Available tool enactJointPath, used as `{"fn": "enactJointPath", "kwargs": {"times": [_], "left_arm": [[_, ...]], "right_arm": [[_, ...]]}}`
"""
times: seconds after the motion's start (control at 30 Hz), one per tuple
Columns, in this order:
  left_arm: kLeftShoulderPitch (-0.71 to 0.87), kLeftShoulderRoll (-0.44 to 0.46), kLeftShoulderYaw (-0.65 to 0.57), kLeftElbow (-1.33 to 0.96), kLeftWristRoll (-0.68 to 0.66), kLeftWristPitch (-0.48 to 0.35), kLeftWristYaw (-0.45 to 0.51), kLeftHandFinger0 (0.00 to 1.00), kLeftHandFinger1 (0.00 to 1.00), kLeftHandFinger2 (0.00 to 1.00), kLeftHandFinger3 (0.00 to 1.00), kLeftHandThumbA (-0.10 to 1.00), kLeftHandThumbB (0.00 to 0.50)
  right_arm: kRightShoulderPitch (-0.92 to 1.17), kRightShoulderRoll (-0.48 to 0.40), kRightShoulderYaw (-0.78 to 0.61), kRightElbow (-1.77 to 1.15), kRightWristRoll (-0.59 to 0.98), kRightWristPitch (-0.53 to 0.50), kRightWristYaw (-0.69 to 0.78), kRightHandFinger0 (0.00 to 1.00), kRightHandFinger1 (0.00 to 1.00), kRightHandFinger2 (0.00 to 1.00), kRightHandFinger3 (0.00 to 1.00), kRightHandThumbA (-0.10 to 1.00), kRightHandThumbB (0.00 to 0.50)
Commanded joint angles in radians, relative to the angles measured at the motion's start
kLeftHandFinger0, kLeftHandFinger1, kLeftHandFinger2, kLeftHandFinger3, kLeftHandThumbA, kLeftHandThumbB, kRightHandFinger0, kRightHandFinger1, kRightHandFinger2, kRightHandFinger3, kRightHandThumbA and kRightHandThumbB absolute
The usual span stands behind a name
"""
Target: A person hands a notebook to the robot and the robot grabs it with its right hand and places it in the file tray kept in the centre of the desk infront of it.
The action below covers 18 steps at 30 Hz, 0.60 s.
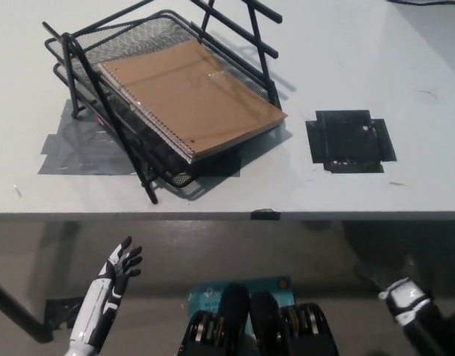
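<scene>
A white desk (346, 59) fills the upper part of the head view, seen steeply from above. Toward its left side stands a black wire-mesh file tray (138, 44) with stacked tiers and slanted side bars, set at an angle to the desk's front edge. In the top tier lies the notebook (190, 93): a plain brown card cover, flat and unmarked apart from small spots, with a silver spiral binding running along its long left side. Its lower right corner sticks out past the tray's rim toward the middle of the desk. Grey tape (72, 144) is stuck to the desk under the tray's left end. To the right of the tray, apart from it, is a square patch of black tape (350, 141).

Below the desk's front edge, at the lower left, the white left hand (120, 267) hangs over the floor with fingers spread, holding nothing. At the lower right corner only part of the black right arm (413, 311) with a white band shows; its hand cannot be made out.
</scene>
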State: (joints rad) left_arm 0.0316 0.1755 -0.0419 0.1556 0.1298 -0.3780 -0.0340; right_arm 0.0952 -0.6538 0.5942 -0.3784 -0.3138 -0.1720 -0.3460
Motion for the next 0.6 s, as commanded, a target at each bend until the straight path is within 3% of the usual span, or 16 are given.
{"fn": "enactJointPath", "kwargs": {"times": [0.0,0.2,0.3,0.4,0.57], "left_arm": [[0.056,0.009,0.020,-0.068,-0.055,-0.032,-0.009,0.89,0.93,0.97,1.00,1.00,0.401],[0.063,0.005,0.018,-0.038,-0.061,-0.066,-0.006,0.94,0.96,0.98,1.00,1.00,0.401],[0.053,0.006,0.024,-0.027,-0.060,-0.075,0.001,0.92,0.96,0.98,1.00,1.00,0.380],[0.050,0.001,0.021,-0.027,-0.053,-0.063,0.003,0.91,0.94,0.97,1.00,1.00,0.395],[0.055,-0.001,0.020,-0.037,-0.056,-0.058,0.002,0.95,0.95,0.97,1.00,1.00,0.398]], "right_arm": [[0.080,0.202,-0.008,-0.031,0.635,-0.203,0.083,1.00,1.00,1.00,1.00,1.00,0.367],[0.056,0.363,-0.114,0.280,0.750,-0.152,0.218,1.00,1.00,1.00,1.00,1.00,0.322],[0.038,0.368,-0.126,0.293,0.750,-0.127,0.255,1.00,1.00,1.00,1.00,1.00,0.302],[0.039,0.375,-0.146,0.299,0.750,-0.102,0.279,1.00,1.00,1.00,1.00,1.00,0.290],[0.043,0.384,-0.164,0.295,0.756,-0.077,0.304,1.00,1.00,1.00,1.00,1.00,0.315]]}}
